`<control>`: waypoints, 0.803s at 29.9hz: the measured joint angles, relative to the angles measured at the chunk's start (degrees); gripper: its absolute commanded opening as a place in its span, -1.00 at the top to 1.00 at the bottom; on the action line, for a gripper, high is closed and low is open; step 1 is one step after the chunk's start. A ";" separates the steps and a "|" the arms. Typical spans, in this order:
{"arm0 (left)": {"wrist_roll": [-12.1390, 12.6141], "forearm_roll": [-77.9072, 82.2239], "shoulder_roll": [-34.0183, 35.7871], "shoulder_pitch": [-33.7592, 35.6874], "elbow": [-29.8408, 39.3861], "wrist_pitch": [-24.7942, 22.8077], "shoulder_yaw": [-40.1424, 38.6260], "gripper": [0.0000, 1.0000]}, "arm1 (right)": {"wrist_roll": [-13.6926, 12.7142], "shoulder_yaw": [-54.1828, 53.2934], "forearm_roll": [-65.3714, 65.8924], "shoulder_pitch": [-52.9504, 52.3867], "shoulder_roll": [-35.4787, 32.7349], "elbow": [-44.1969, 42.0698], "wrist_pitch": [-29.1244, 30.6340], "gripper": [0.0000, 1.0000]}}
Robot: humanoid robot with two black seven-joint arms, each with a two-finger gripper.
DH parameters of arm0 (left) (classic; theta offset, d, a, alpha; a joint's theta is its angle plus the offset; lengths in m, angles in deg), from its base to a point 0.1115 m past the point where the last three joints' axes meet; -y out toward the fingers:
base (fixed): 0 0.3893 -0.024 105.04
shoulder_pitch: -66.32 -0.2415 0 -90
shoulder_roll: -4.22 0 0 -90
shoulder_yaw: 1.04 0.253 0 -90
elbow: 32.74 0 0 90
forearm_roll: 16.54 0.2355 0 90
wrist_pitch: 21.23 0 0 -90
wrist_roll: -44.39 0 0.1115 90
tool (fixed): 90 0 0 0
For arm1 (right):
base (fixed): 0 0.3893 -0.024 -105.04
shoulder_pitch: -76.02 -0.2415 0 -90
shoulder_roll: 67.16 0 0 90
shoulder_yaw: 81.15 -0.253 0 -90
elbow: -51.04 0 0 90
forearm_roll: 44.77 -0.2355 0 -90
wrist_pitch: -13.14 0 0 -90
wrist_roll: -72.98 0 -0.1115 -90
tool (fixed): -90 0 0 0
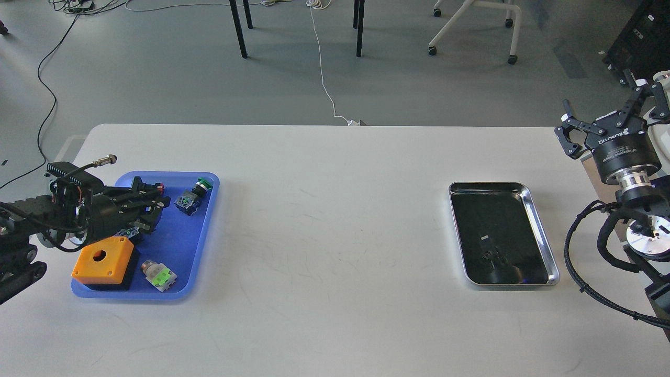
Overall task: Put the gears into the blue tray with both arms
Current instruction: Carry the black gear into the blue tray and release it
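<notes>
Your left pincer (157,201) sits low over the blue tray (207,230) at the worktop's (324,251) left, its grip too dark to tell, your right pincer (602,118) hangs spread wide, and only reflections show in the silver tray (544,246).

Both arms are matte black: the right pincer (610,118) carries white lettering above a silver wrist ring (633,180) and sleeved black cables (581,262).

The left gripper (157,201) is covering part of the blue tray (180,283), possibly hiding the gears.
</notes>
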 measured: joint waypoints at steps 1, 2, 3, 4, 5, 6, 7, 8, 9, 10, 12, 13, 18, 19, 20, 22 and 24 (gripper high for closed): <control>-0.01 -0.07 -0.14 -0.13 -0.31 0.11 0.11 0.60 | 0.00 0.01 -0.01 0.02 -0.19 0.10 0.00 -0.98; -0.01 -0.11 -0.34 -0.23 -0.69 0.17 0.22 0.60 | 0.00 0.03 0.00 0.07 -0.30 0.19 0.00 -0.98; -0.02 -0.12 -0.64 -0.30 -1.24 0.19 0.38 0.60 | 0.00 0.06 0.00 0.10 -0.34 0.23 0.00 -0.98; -0.06 -0.14 -0.97 -0.34 -1.93 0.19 0.56 0.59 | 0.00 0.07 0.00 0.12 -0.36 0.26 0.01 -0.98; -0.10 -0.17 -1.34 -0.37 -2.75 0.20 0.78 0.59 | 0.00 0.07 0.00 0.14 -0.40 0.26 0.02 -0.98; -0.26 -0.24 -1.77 -0.37 -3.56 0.20 1.01 0.59 | 0.00 0.08 0.00 0.16 -0.43 0.26 0.01 -0.98; -0.48 -0.29 -2.15 -0.38 -4.15 0.22 1.17 0.58 | 0.00 0.08 -0.01 0.20 -0.43 0.26 0.01 -0.98; -0.75 -0.34 -2.56 -0.39 -4.70 0.24 1.29 0.57 | 0.00 0.08 -0.03 0.22 -0.43 0.26 0.02 -0.98; -0.95 -0.37 -2.82 -0.39 -5.07 0.28 1.35 0.55 | 0.00 0.08 -0.05 0.23 -0.44 0.26 0.02 -0.98; -1.08 -0.38 -2.97 -0.39 -5.27 0.28 1.38 0.53 | 0.00 0.09 -0.05 0.23 -0.44 0.26 0.02 -0.98; -1.19 -0.39 -3.23 -0.39 -5.46 0.28 1.41 0.39 | 0.00 0.09 -0.05 0.24 -0.44 0.26 0.02 -0.98; -1.20 -0.40 -3.32 -0.39 -5.48 0.28 1.41 0.22 | 0.00 0.09 -0.04 0.24 -0.44 0.26 0.01 -0.98; -1.11 -0.47 -3.79 -0.39 -5.58 0.33 1.40 -0.34 | 0.00 0.09 0.01 0.23 -0.44 0.26 0.01 -0.98; -1.11 -0.47 -3.88 -0.36 -5.59 0.37 1.39 -0.38 | 0.00 0.09 0.02 0.23 -0.44 0.26 0.01 -0.98; -1.11 -0.47 -3.94 -0.27 -5.59 0.45 1.35 -0.42 | 0.00 0.09 0.02 0.23 -0.44 0.26 0.01 -0.98; -1.23 -0.71 -3.95 -0.02 -5.60 0.58 1.08 -0.47 | 0.00 0.09 0.03 0.24 -0.47 0.26 0.01 -0.98; -1.55 -2.29 -3.87 0.33 -5.60 0.57 0.77 -0.55 | 0.00 0.09 0.03 0.24 -0.54 0.26 0.01 -0.98</control>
